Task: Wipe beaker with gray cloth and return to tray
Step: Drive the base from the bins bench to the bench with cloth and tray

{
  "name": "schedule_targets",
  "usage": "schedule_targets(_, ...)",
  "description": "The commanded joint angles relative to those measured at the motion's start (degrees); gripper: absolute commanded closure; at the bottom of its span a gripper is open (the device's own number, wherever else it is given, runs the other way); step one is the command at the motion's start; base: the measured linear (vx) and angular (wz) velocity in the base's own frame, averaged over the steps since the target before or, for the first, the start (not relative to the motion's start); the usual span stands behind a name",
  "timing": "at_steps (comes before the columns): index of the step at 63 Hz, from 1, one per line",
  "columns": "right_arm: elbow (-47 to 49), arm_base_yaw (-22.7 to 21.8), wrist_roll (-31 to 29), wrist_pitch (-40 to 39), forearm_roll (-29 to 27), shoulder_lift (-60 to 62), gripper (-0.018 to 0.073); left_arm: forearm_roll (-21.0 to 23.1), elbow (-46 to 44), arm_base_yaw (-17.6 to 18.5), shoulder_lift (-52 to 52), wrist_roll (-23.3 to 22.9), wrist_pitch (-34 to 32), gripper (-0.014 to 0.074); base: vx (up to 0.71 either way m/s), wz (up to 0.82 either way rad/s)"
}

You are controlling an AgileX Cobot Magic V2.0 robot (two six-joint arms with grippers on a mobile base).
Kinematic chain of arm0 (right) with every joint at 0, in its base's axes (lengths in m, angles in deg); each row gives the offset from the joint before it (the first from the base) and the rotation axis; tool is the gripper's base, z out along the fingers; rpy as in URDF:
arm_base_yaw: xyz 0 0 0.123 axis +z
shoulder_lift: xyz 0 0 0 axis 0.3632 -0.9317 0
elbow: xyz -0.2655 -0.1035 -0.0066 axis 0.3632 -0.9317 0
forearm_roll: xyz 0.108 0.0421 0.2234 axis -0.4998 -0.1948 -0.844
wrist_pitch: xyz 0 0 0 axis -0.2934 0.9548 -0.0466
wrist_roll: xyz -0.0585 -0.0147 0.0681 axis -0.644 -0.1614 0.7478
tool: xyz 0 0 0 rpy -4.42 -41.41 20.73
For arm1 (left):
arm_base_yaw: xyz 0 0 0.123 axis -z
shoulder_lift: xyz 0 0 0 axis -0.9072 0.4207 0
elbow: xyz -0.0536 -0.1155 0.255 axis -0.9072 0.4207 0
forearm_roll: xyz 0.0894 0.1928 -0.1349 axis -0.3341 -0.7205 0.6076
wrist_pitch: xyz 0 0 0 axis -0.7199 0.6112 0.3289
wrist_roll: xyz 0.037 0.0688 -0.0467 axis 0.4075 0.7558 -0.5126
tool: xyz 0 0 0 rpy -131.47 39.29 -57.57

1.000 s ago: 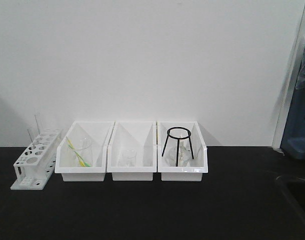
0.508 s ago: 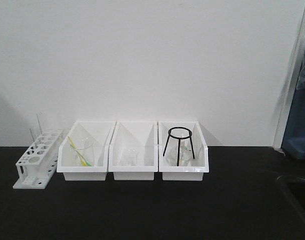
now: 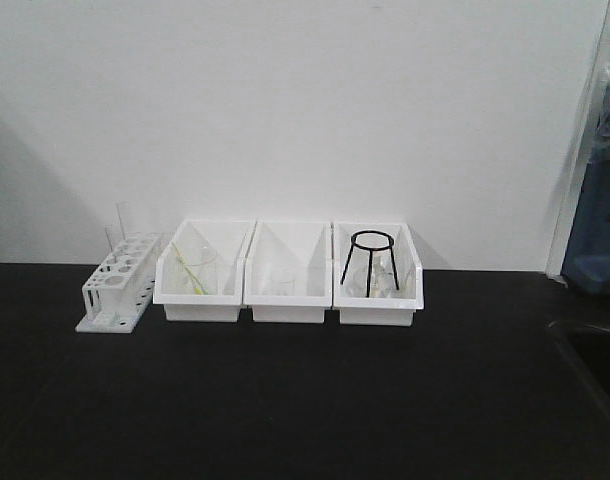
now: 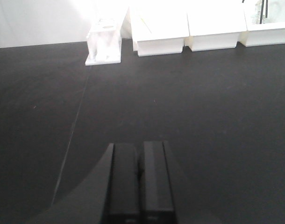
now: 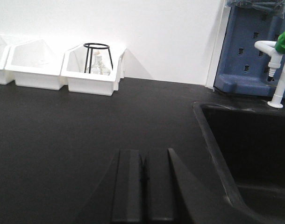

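Note:
The silver tray and the gray cloth are out of view in every frame. A small clear glass (image 3: 280,283) stands in the middle white bin (image 3: 288,312); I cannot tell whether it is the beaker. My left gripper (image 4: 140,144) is shut and empty, low over the bare black bench, well short of the bins. My right gripper (image 5: 143,151) is shut and empty over the black bench, left of the sink. Neither gripper shows in the front view.
Three deep white bins stand in a row at the back wall. The left bin (image 3: 200,311) holds a glass with yellow-green sticks (image 3: 195,272). The right bin (image 3: 375,313) holds a black tripod stand (image 3: 373,262). A white test-tube rack (image 3: 118,285) stands left of them. A black sink (image 5: 254,149) and a green-handled tap (image 5: 279,60) are at the right.
In the front view the rack and bins have become smaller and shifted right and up, so the view has pulled back from the wall. Nothing on the bench has been moved.

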Motion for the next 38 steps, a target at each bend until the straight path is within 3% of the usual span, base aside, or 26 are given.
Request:
schedule_targets(1, -0.3, 0.0, -0.6, -4.8, 0.3, 0.5, 0.0571, 0.1, 1.7, -0.1, -1.4, 0.0, -4.9, 0.0603, -0.34, 0.08)
schedule_targets(38, -0.3, 0.0, -0.6, -4.8, 0.3, 0.5, 0.0571, 0.1, 1.7, -0.1, -1.4, 0.0, -4.9, 0.0603, -0.45, 0.03)
